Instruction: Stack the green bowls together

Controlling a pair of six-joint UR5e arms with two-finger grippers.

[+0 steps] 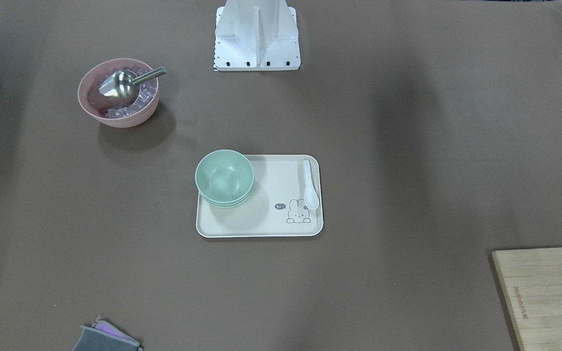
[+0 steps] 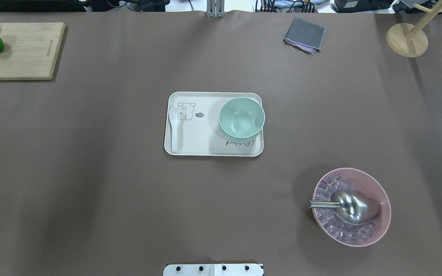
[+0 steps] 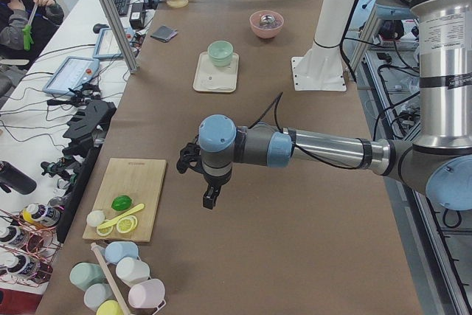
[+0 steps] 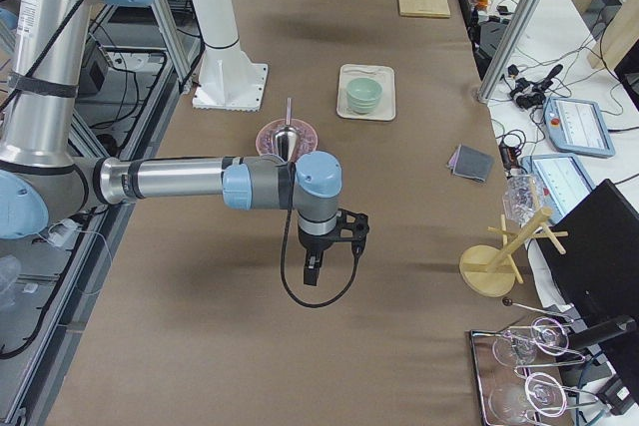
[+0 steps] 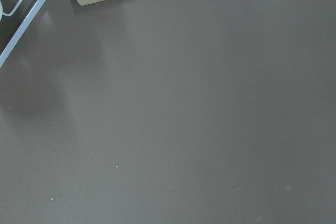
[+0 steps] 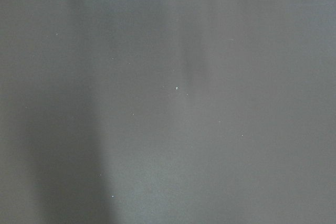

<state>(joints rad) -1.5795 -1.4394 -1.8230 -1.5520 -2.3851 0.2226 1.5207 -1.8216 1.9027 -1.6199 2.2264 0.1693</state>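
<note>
Green bowls (image 2: 241, 117) sit nested in one stack at the right end of the tray (image 2: 198, 150), the top rim appearing to reach past the tray's edge. A white spoon (image 2: 174, 128) lies at the opposite end. Left gripper (image 3: 210, 198) and right gripper (image 4: 311, 274) hang over bare table, well apart from the stack; you cannot tell whether either is spread or pressed together. The stacking looks done. Note the risk: any further reach could nudge the edge-set stack off the tray or tilt its top bowl.
</note>
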